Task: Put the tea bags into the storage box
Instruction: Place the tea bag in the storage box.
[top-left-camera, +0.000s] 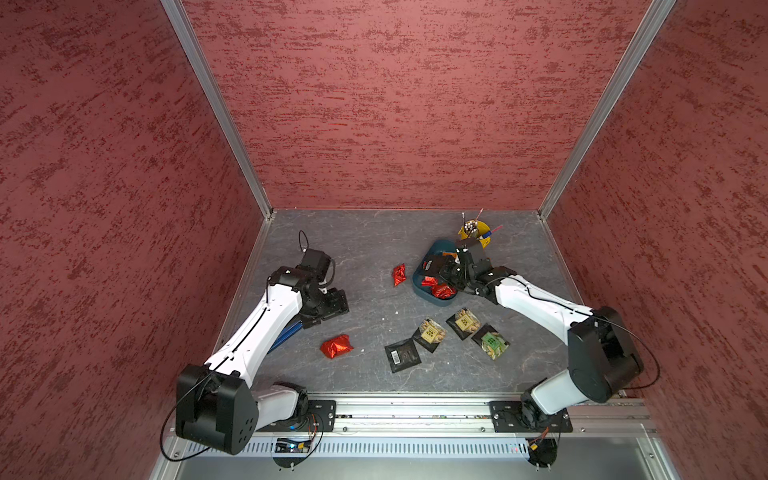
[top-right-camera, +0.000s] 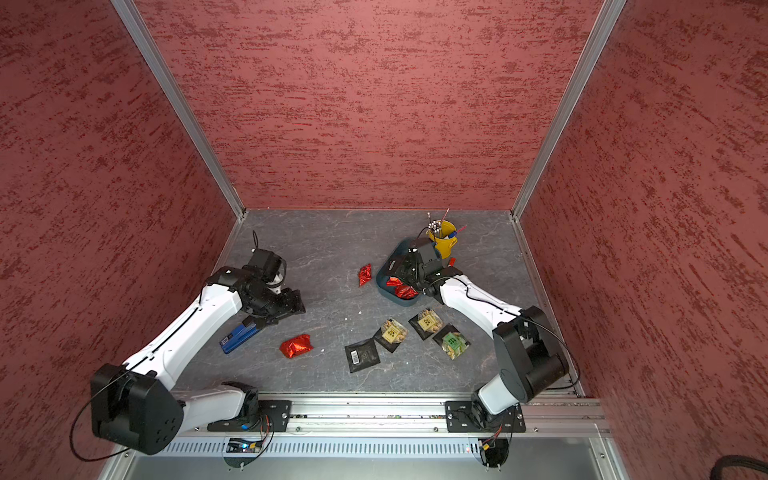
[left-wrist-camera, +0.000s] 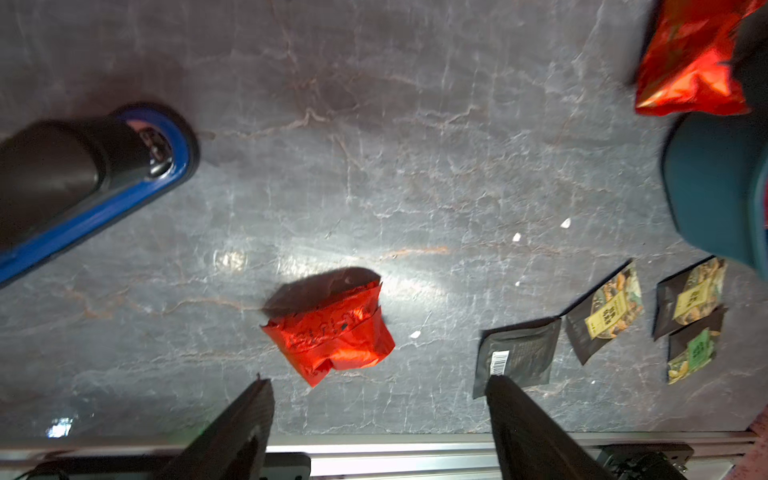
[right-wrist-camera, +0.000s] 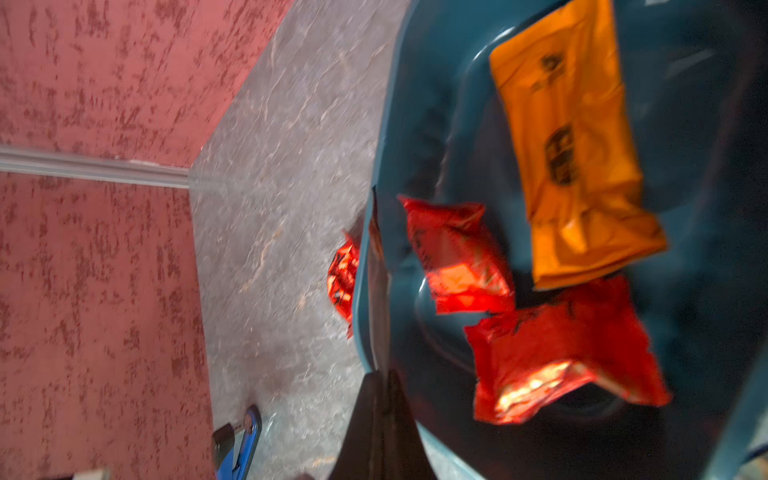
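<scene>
The right gripper (right-wrist-camera: 380, 378) pinched a black sachet (top-left-camera: 432, 264) over the storage box (top-left-camera: 438, 245), release seemingly due. The left gripper (left-wrist-camera: 378, 379) gaped; the red packet (left-wrist-camera: 332, 328) at eight o'clock looked next.

Each arm pairs glossy white shells with matte black joints. The left arm (top-left-camera: 266, 328) has a long tapering white link, with a thin black line running down it and small dark screw holes. Its left elbow housing (top-left-camera: 216, 411) is black and blocky, with a cluster of small holes in its flat face, and a thin left cable loop (top-left-camera: 161, 432) arcs out beside it. The right arm (top-left-camera: 536, 303) has the same white link, a rounded black right elbow housing (top-left-camera: 602, 357) and a right cable loop (top-left-camera: 658, 365). Black base plates (top-left-camera: 324, 409) carry silver screws, with red and orange wires (top-left-camera: 540, 440) below. The left gripper (left-wrist-camera: 376, 380) has dark, finely ribbed, tapering fingers (left-wrist-camera: 241, 419)
</scene>
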